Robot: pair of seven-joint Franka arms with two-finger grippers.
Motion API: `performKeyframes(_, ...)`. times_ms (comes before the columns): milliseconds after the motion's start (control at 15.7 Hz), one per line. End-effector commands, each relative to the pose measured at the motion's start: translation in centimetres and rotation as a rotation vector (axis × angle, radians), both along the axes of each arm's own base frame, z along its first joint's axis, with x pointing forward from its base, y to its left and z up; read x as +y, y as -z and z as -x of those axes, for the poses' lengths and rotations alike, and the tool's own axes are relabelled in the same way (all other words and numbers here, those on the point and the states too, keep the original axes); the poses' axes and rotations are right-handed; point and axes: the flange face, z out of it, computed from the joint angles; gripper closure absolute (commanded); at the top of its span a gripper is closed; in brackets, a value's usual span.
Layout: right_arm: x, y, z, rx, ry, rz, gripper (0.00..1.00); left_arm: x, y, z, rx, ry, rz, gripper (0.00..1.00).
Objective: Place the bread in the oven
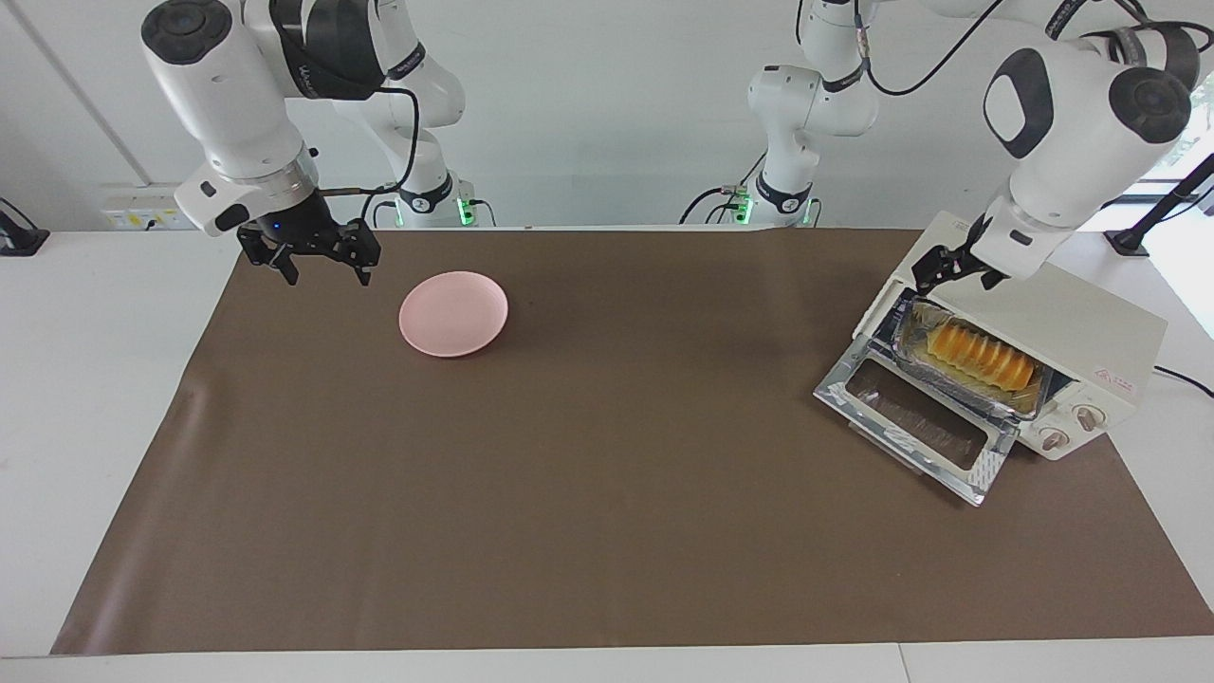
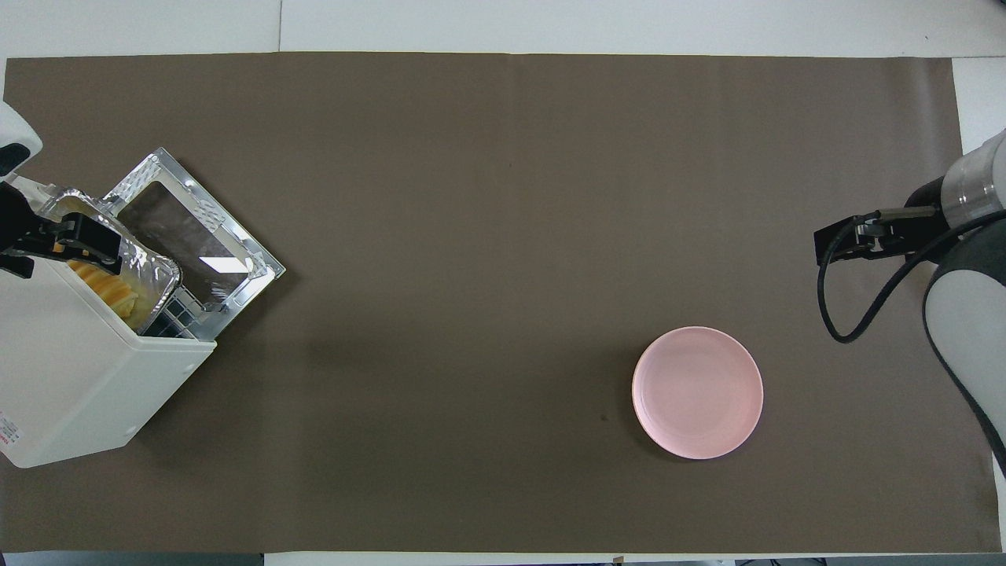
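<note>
Facing view: bread (image 1: 977, 354) lies in a foil tray (image 1: 948, 378) inside the oven (image 1: 1062, 351), door (image 1: 915, 427) dropped open. Left tool (image 1: 948, 270) hangs spread and empty over the oven; right tool (image 1: 318, 261) waits spread near the pink plate (image 1: 453, 313).

Overhead view: brown mat (image 2: 487, 236) covers the desk (image 2: 550, 23).

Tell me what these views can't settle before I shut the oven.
- Bread: overhead view, the oven housing covers most of it.
- Foil tray: neither view shows how deep it sits.
- Left end effector: overhead view, the frame edge cuts off its arm.
</note>
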Motion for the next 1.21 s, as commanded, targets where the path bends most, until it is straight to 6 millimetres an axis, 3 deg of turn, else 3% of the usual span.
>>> performKeyframes(0, -0.2, -0.1, 0.6, 0.004, -0.014, 0.019, 0.00, -0.3, -1.6, 2.0, 0.008, 0.056, 0.017, 0.00)
performKeyframes(127, -0.2, -0.1, 0.6, 0.005, -0.014, 0.019, 0.00, 0.5, -2.8, 3.0, 0.009, 0.050, 0.029, 0.00)
performKeyframes(254, -0.2, -0.1, 0.6, 0.005, -0.014, 0.019, 0.00, -0.5, -3.1, 3.7, 0.018, 0.071, 0.031, 0.00)
performKeyframes(445, -0.2, -0.1, 0.6, 0.005, -0.014, 0.019, 0.00, -0.2, -3.6, 4.8, 0.013, 0.077, 0.033, 0.00)
performKeyframes(890, -0.2, 0.0, 0.6, 0.007, -0.014, 0.019, 0.00, -3.4, -4.1, 3.2, -0.040, 0.130, 0.029, 0.00)
performKeyframes(1144, -0.2, -0.1, 0.6, 0.005, -0.014, 0.019, 0.00, -3.5, -4.3, 2.8, -0.051, 0.133, 0.044, 0.00)
